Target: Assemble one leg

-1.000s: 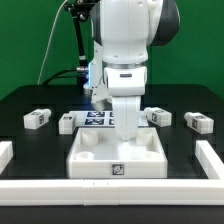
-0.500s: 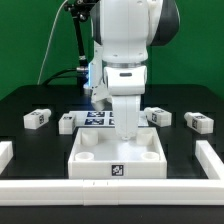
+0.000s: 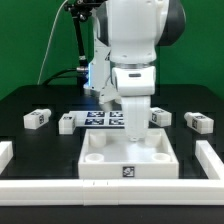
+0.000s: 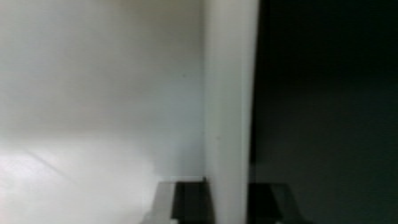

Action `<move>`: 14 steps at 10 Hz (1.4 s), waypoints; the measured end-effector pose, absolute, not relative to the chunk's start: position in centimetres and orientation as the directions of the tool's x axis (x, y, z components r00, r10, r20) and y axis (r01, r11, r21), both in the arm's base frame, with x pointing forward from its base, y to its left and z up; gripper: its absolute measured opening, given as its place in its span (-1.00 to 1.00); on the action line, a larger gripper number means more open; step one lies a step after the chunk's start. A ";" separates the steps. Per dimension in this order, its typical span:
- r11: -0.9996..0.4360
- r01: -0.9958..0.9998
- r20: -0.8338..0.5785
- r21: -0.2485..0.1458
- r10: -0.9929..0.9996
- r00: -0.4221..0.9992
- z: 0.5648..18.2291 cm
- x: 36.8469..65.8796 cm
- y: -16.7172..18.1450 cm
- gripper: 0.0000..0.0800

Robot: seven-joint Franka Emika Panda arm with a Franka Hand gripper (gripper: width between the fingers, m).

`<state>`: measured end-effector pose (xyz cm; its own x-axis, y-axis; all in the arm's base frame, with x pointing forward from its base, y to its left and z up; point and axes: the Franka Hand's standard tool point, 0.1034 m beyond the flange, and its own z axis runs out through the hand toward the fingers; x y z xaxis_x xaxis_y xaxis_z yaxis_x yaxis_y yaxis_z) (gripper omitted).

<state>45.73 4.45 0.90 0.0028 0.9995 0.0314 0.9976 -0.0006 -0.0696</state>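
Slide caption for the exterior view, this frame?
Panda arm at the white tray's far wall; four tagged legs lie loose on the black table, two either side.

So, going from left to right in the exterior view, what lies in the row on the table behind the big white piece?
First leg, second leg, marker board, third leg, fourth leg.

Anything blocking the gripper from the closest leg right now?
The tray's raised wall lies between them. The gripper is low at the white tray's back wall; the nearest leg lies just beside it, toward the exterior view's right.
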 end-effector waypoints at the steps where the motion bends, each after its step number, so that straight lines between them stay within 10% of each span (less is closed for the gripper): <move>1: 0.004 0.998 0.037 -0.064 0.999 -0.002 0.9 46.2 5.2 -0.83; 11: -0.060 0.998 0.058 -0.026 0.996 0.062 0.9 50.0 8.8 -0.83; 14: -0.062 0.998 0.058 -0.027 0.996 0.064 0.9 50.0 8.8 0.13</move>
<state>49.96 8.75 0.88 0.0635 0.9963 0.0579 0.9977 -0.0621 -0.0267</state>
